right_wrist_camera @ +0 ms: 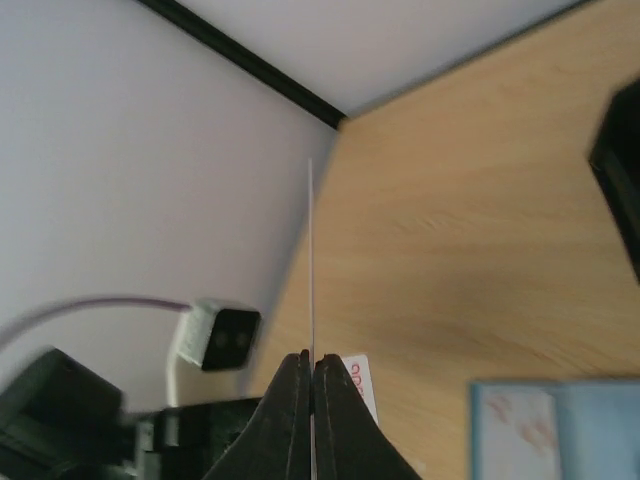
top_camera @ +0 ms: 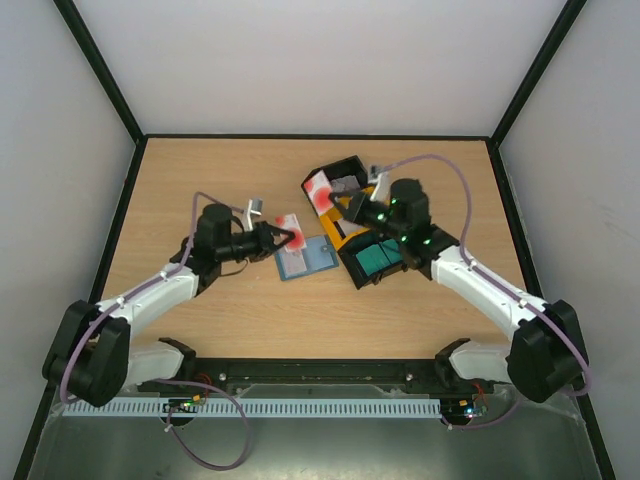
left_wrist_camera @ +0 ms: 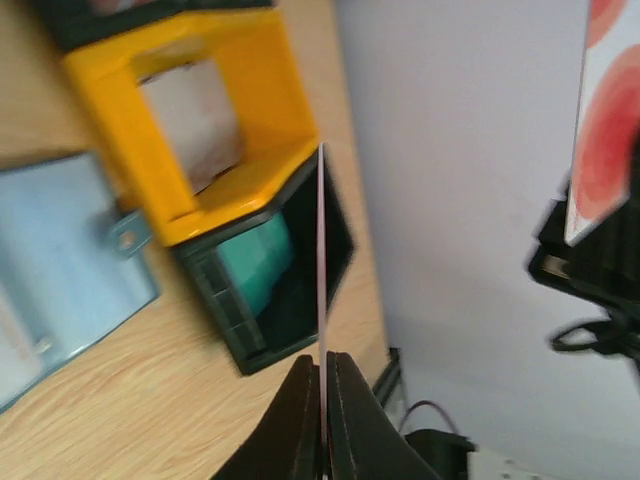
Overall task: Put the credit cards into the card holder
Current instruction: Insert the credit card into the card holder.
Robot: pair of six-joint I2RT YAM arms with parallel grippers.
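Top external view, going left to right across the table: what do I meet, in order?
Left pincer gripping a credit card → card holder → black bin of teal cards.

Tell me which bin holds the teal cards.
The black bin nearest the arm bases: teal cards lie in it. The yellow bin beside it holds pale grey cards.
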